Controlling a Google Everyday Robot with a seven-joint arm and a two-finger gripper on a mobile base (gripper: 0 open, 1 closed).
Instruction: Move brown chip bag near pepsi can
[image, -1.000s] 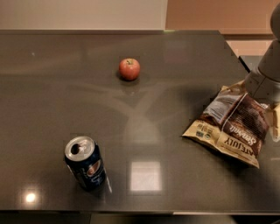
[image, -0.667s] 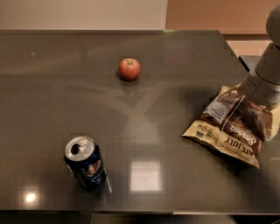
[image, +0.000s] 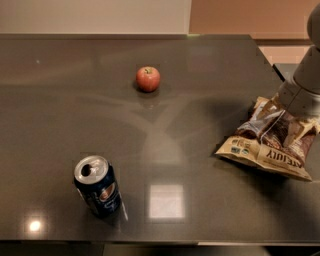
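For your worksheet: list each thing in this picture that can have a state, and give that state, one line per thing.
pepsi can: upright, front left, top looks opened.
brown chip bag: lying flat and crumpled at the right edge, far from the can.
apple: whole, resting alone further back.
gripper: at the bag's far right end, in contact with it.

Glossy dark tabletop (image: 210, 90), crinkly brown chip bag (image: 267, 147) under matt grey pincer (image: 294, 107) at right, shiny metal pepsi can (image: 97, 187)

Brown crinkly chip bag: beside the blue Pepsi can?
No: the crinkly brown chip bag lies far right at the end effector; the dark blue Pepsi can stands front left.
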